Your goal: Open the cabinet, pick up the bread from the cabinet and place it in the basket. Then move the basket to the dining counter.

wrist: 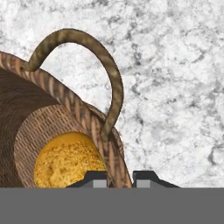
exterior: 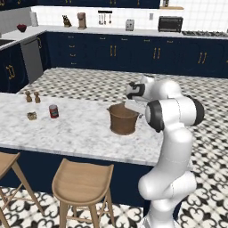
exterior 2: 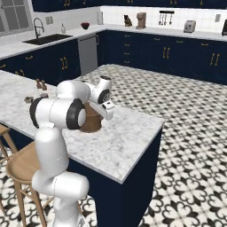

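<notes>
The brown woven basket [exterior: 121,121] stands upright on the dining counter [exterior: 80,131], near its right end. In the hand view the golden bread [wrist: 68,159] lies at the bottom of the basket [wrist: 52,113], and a loop handle [wrist: 109,65] arches over the rim. My gripper [wrist: 120,178] comes down on the rim just by that handle. Its two fingertips stand close together with the woven wall between them, shut on the basket. From the right base view my arm hides most of the basket [exterior 2: 92,125], and the gripper [exterior 2: 105,111] sits at its right rim.
A red can [exterior: 54,111], two small brown shakers [exterior: 32,96] and a small jar [exterior: 31,116] stand on the counter's left part. Wooden stools [exterior: 82,182] line its near side. The counter's edge [exterior 2: 146,128] is a short way right of the basket.
</notes>
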Available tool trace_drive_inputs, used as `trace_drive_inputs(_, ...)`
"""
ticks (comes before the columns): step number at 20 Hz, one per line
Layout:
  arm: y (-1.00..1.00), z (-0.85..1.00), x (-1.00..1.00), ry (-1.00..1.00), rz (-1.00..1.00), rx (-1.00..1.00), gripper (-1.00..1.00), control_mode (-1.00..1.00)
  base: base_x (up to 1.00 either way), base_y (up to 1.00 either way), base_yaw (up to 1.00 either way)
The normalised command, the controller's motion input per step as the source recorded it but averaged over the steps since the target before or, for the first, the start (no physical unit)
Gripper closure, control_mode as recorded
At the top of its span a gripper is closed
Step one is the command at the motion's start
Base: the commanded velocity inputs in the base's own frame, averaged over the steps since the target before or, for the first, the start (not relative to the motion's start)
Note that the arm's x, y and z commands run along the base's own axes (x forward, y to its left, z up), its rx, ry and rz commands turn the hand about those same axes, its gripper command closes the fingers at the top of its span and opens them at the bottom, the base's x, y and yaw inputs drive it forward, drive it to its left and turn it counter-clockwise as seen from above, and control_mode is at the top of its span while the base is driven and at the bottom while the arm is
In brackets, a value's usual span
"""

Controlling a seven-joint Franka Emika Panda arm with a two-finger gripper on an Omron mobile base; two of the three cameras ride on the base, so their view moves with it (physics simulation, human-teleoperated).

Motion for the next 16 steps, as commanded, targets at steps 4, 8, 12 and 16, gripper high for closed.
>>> trace_drive_inputs(4, 0.16, -0.23, 0.07, 0.00, 0.00, 0.00, 1.00, -1.00, 0.00, 0.00, 0.00)
trace_drive_inputs(8, 0.08, -0.03, 0.00, 0.00, 0.00, 0.00, -1.00, -1.00, 0.00, 0.00, 0.00)
trace_drive_inputs(12, 0.00, 0.04, 0.00, -0.03, 0.00, 0.00, -1.00, -1.00, 0.00, 0.00, 0.00)
trace_drive_inputs(16, 0.00, 0.54, -0.18, -0.06, 0.00, 0.00, -1.00, -1.00, 0.00, 0.00, 0.00)
